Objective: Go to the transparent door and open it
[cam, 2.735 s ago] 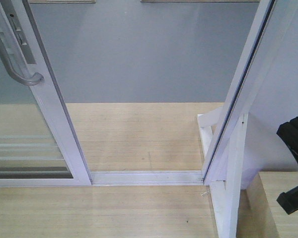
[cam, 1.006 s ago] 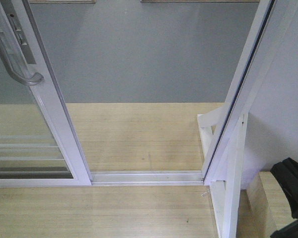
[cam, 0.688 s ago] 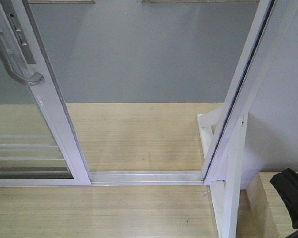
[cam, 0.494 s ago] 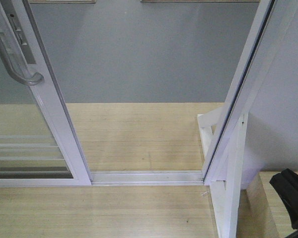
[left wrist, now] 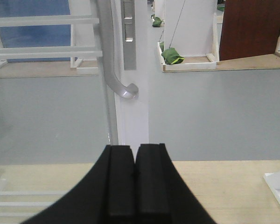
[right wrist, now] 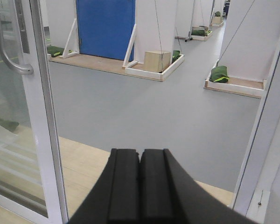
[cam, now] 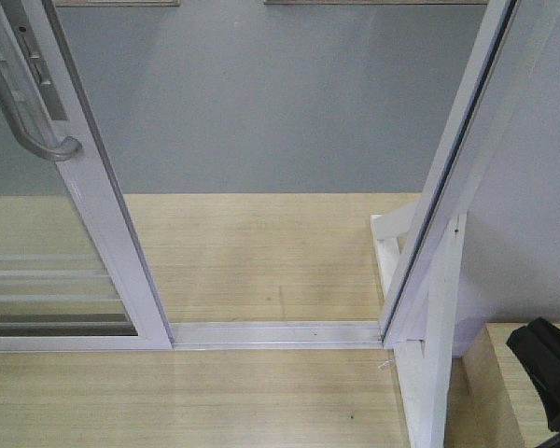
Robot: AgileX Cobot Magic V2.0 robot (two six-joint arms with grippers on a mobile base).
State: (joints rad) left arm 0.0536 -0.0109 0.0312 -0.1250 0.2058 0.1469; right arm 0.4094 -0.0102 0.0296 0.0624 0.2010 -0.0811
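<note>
Both grippers were fully closed and held nothing: left gripper point(left wrist: 134, 182), right gripper point(right wrist: 140, 186). Just beyond the left gripper stood the transparent door point(left wrist: 130, 116), slid aside, its handle point(left wrist: 113, 70) above, apparently clearing the doorway.

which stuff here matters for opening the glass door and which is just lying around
Job: transparent door, its pull handle, floor track, left gripper, right gripper.

Lying about: green bags, cardboard box, blue panel, brown board.
</note>
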